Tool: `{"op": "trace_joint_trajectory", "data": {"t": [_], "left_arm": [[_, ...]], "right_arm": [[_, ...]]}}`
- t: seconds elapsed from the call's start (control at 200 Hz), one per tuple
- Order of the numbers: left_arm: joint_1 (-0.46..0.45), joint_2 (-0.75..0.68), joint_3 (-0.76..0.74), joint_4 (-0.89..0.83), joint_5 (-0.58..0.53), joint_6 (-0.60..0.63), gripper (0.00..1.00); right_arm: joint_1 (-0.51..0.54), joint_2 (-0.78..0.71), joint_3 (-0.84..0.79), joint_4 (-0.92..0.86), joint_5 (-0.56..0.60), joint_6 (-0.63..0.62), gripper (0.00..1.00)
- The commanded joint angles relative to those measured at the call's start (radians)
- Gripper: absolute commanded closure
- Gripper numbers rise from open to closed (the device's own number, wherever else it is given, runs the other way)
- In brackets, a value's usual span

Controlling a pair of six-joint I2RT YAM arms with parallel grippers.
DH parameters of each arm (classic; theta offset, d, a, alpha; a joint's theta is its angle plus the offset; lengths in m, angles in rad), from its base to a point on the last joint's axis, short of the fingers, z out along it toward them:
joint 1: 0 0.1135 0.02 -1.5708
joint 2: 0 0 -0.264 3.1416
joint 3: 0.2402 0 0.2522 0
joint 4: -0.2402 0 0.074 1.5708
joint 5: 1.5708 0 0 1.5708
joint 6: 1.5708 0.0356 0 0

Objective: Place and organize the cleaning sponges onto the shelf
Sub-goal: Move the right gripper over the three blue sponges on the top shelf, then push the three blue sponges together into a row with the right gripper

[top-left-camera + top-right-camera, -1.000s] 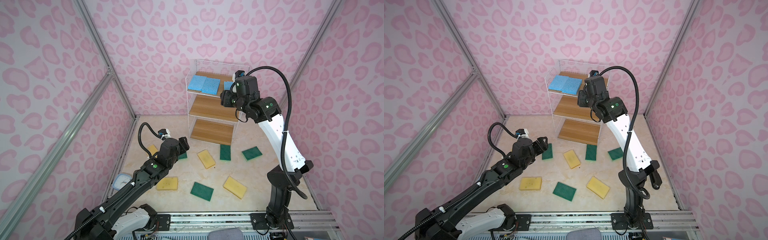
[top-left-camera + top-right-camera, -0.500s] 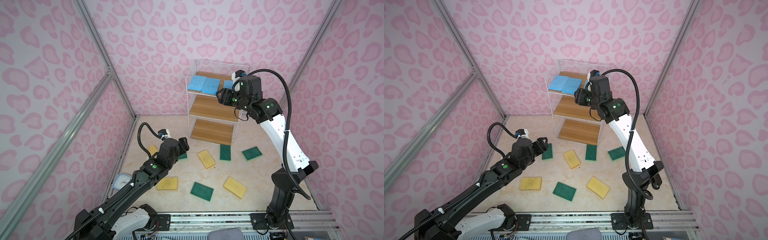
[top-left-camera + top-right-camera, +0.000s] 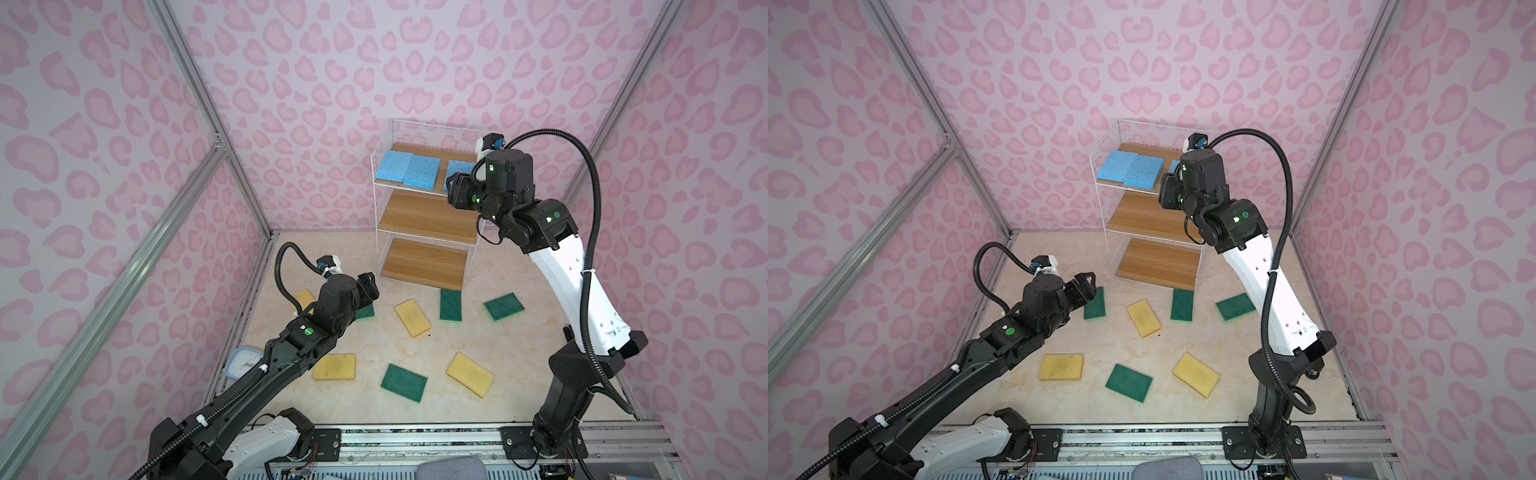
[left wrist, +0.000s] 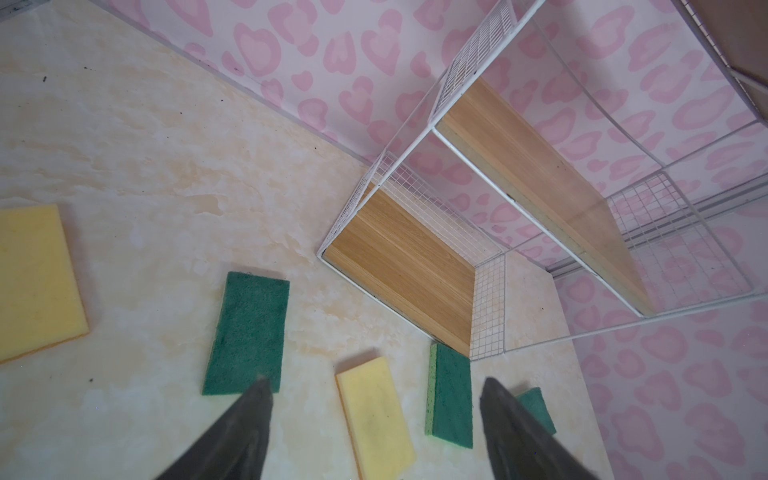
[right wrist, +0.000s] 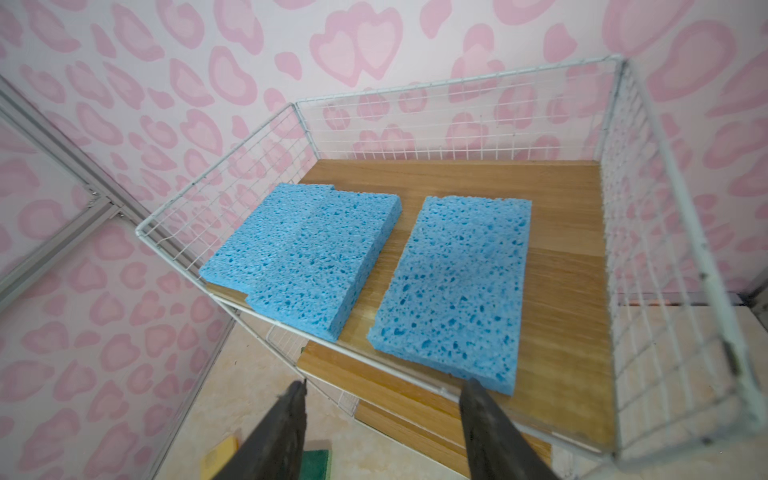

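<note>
8 sponges (image 3: 404,382) on floor (image 3: 478,332), 3 blue ones (image 5: 453,282) on shelf (image 3: 428,210) top. left gripper (image 4: 376,384) wide open, empty, nearest: green sponge (image 4: 247,332) just off 1 finger (image 4: 232,436) (long axis along reach). right gripper (image 5: 384,382) open, empty.

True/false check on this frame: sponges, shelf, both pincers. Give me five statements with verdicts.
1. Three blue sponges lie on the shelf's top board. True.
2. The right pincer grips a blue sponge. False: it is open and empty, in front of the top board.
3. A green sponge sits on the shelf. False: all four green sponges lie on the floor.
4. The left pincer is open and holds nothing. True.
5. Four yellow sponges lie on the floor. True.
</note>
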Motion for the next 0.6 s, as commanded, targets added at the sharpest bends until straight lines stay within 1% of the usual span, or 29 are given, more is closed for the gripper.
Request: {"op": "trace_joint_trajectory", "data": {"t": [0.0,0.17,0.3,0.45,0.595], "left_arm": [[0.000,-0.006,0.015,0.000,-0.001,0.012,0.20],[0.000,-0.013,0.011,-0.009,-0.004,0.019,0.20],[0.001,-0.014,0.005,-0.011,-0.004,0.019,0.20],[0.001,-0.016,-0.001,-0.010,-0.004,0.014,0.20],[0.002,-0.022,-0.005,-0.012,-0.006,0.014,0.20]], "right_arm": [[-0.007,0.019,0.006,-0.005,0.088,-0.012,0.38],[-0.035,0.039,0.007,0.007,0.100,0.014,0.36],[-0.062,0.053,0.003,0.013,0.087,0.043,0.36],[-0.084,0.061,-0.026,0.048,0.010,0.078,0.35],[-0.098,0.077,-0.025,0.058,-0.032,0.093,0.35]]}}
